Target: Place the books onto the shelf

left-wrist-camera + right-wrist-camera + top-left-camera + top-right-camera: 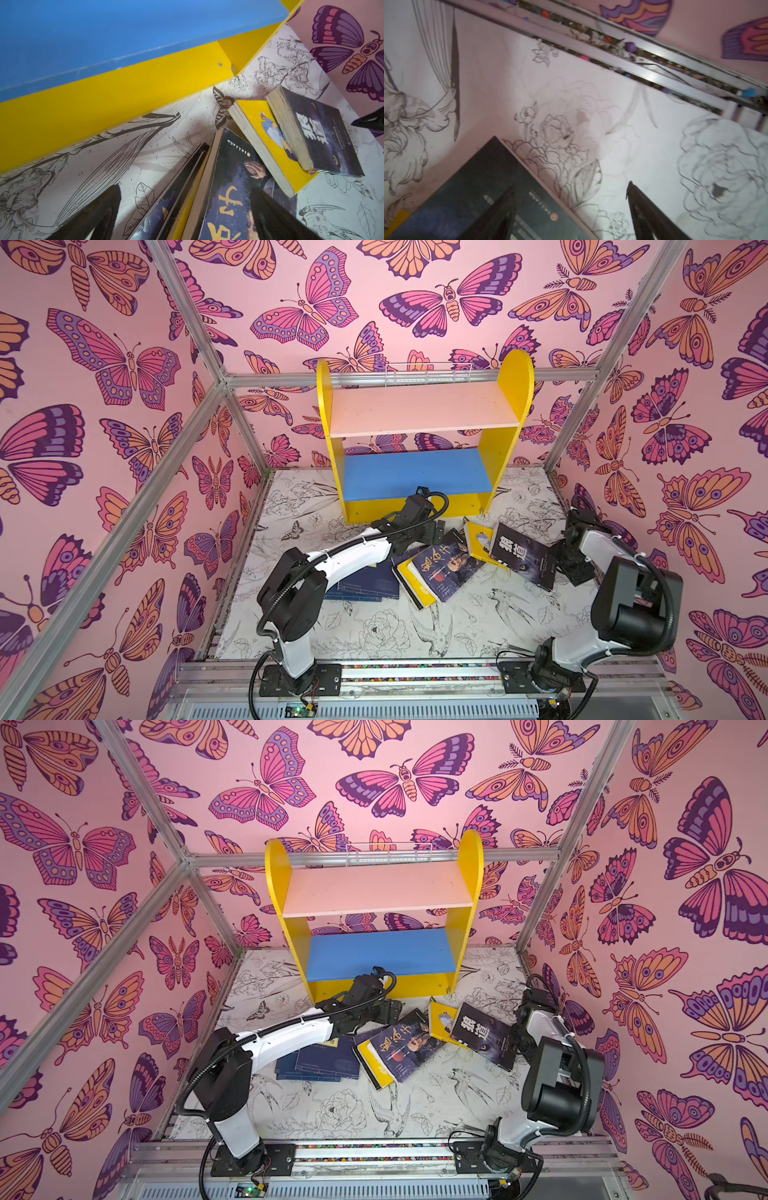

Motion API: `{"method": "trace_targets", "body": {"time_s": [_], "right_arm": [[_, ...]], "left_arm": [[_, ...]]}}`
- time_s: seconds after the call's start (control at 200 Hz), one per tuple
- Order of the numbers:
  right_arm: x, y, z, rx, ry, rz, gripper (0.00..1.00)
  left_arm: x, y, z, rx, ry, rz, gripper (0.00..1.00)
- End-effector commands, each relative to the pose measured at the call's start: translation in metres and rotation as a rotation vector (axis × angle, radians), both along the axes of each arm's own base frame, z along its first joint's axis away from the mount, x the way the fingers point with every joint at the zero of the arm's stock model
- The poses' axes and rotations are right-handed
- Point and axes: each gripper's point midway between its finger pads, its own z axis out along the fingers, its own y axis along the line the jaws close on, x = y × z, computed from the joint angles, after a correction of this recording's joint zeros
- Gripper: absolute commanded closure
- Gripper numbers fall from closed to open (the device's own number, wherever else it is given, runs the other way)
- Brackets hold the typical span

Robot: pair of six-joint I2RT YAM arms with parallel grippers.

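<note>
The shelf stands at the back with both its pink and blue boards bare; its yellow base shows in the upper left of the left wrist view. Several books lie on the table in front of it: navy ones under my left arm, a dark face book on a yellow one, and a black book overlapping a yellow cartoon-boy book. My left gripper hangs open over the pile's far end. My right gripper is open over the black book's right corner.
Butterfly-papered walls close in three sides. A wire rack sits on the rear frame bar behind the shelf. An aluminium rail runs along the right wall close to my right gripper. The arm bases stand on the front rail.
</note>
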Motion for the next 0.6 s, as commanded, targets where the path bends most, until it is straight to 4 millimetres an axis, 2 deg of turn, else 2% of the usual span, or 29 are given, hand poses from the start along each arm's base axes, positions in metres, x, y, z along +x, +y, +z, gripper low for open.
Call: {"method": "trace_targets", "body": {"time_s": [0.0,0.145,0.22,0.406,0.596], "right_arm": [[0.017,0.013,-0.016,0.060,0.008,0.176,0.19],[0.027,0.031,-0.033,0.116,0.004,0.276,0.20],[0.037,0.043,-0.034,0.140,-0.024,0.344,0.21],[0.060,0.067,-0.019,0.057,-0.017,0.544,0.22],[0.081,0.117,-0.002,-0.039,-0.018,0.823,0.22]], "left_arm": [[-0.007,-0.005,-0.014,0.023,0.053,-0.043,0.01],[-0.006,-0.014,-0.022,-0.008,0.092,-0.079,0.01],[-0.004,-0.020,-0.023,-0.044,0.108,-0.102,0.01],[0.008,-0.034,-0.021,-0.142,0.141,-0.165,0.01],[0.021,-0.037,-0.024,-0.170,0.160,-0.169,0.01]]}}
